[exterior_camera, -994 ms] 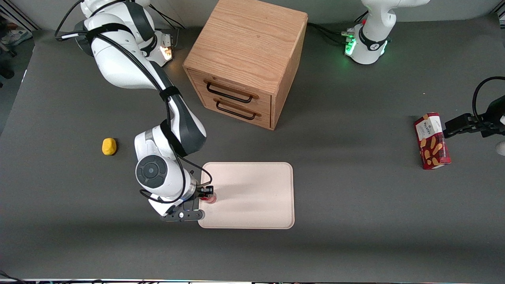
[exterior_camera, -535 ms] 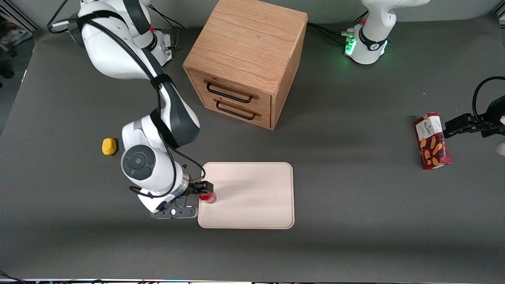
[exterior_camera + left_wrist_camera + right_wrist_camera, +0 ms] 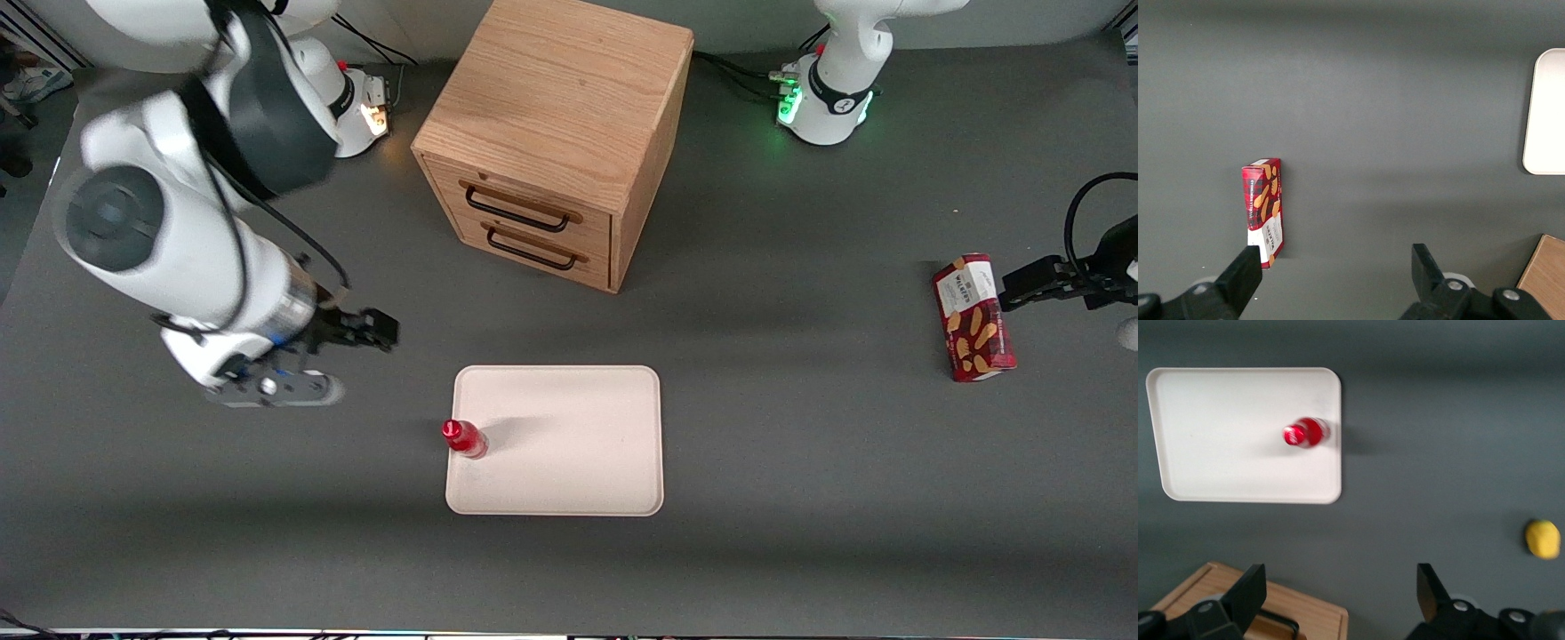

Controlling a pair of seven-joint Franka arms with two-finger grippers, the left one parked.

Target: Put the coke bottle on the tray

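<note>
Front view, working arm's end of the table: the right arm's gripper (image 3: pixel 378 331) hangs raised above the bare mat, well apart from the tray and nearer the cabinet's row than the bottle is.
Gripper state: released; the right wrist view shows its two fingers (image 3: pixel 1250 590) spread wide with nothing between them.
Coke bottle (image 3: pixel 464 438): stands upright on the tray, close to the rim at the working arm's end, free of any grip. Its red cap leans slightly past the rim line in the front view because of the camera angle; the right wrist view (image 3: pixel 1306 433) shows its base well inside the rim.
Tray (image 3: pixel 578 444): pale cream-pink, flat on the dark mat near the middle of the table, nearer to the front camera than the cabinet. It holds only the bottle. Its outline shows whole in the right wrist view (image 3: pixel 1218 453), and one rounded edge shows in the left wrist view (image 3: pixel 1545 113).
Wooden cabinet (image 3: pixel 556 133): two drawers with dark handles, both shut, standing farther from the front camera than the tray.
Snack box (image 3: pixel 973 318): red with biscuit pictures, lying toward the parked arm's end of the table, well apart from the tray.
Yellow lump (image 3: pixel 1543 539): small and rounded, on the mat, seen only in the right wrist view, well apart from the tray.
</note>
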